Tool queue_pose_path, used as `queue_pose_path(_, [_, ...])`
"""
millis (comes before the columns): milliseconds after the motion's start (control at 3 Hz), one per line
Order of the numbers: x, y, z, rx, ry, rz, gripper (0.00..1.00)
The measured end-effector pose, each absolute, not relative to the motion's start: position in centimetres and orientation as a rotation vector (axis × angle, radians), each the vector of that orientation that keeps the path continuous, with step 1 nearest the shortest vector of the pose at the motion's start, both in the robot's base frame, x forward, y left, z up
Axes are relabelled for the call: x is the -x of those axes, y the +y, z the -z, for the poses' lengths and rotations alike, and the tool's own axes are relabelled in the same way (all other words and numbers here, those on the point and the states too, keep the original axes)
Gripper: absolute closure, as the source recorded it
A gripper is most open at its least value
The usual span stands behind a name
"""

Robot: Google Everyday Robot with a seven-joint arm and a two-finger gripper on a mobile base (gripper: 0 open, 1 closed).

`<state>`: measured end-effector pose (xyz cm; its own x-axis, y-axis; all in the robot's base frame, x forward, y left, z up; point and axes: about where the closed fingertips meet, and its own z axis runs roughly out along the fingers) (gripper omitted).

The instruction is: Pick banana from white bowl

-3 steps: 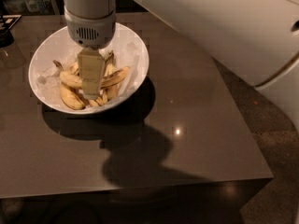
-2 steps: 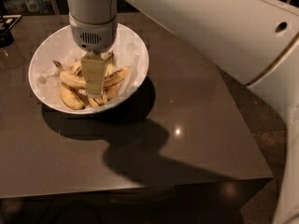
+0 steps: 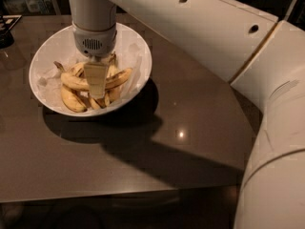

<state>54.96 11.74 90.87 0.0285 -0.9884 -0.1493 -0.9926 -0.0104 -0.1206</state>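
The white bowl (image 3: 137, 46) stands at the back left of the dark table (image 3: 190, 142). It holds several yellow bananas. The long banana (image 3: 72, 81) lies crosswise on top of the pile, curved, with a dark stem at its left end. My gripper (image 3: 97, 90) hangs straight down into the middle of the bowl. Its near finger (image 3: 96, 78) crosses in front of the long banana's middle and the banana runs between the fingers, but the gripper is still part open. The far finger is hidden.
Shorter spotted bananas (image 3: 71, 101) lie under and in front of the long one. My white arm (image 3: 214, 27) spans the upper right and casts a broad shadow on the table. A dark object (image 3: 5, 35) sits at the far left edge.
The view of the bowl is unchanged. The gripper stays down in the bowl, and the long banana now lies crosswise behind the near finger.
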Motion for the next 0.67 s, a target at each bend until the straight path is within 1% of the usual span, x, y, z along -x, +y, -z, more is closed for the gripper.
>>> queue_pose_path(667, [-55.9, 13.0, -88.8, 2.163, 2.061, -0.077, 0.43])
